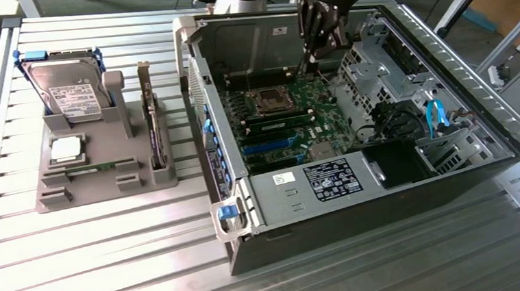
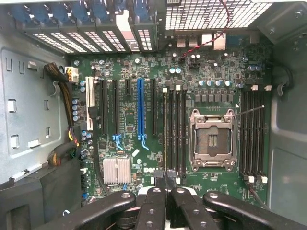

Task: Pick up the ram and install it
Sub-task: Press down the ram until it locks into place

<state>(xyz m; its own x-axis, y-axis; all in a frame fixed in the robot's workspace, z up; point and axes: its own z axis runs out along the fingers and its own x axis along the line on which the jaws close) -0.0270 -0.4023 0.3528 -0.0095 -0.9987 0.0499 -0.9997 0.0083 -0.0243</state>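
A thin green stick that I take for the ram (image 1: 91,169) lies low in the front of a grey holder (image 1: 80,189), on the exterior view's left. My gripper (image 1: 309,61) hangs well away from it, over the far end of the open computer case (image 1: 246,211), above the motherboard (image 1: 286,126). In the wrist view the gripper (image 2: 165,176) is shut, its dark fingers (image 2: 154,201) pressed together with nothing visible between them. The fingertips line up over one end of a bank of long memory slots (image 2: 175,129) beside the processor socket (image 2: 211,139).
The grey holder also carries a silver hard drive (image 1: 64,97), an upright expansion card (image 1: 154,129) and a square chip (image 1: 66,149). Inside the case stand metal walls, a drive cage (image 1: 365,76), cables (image 1: 436,116) and a second bank of slots (image 2: 252,129).
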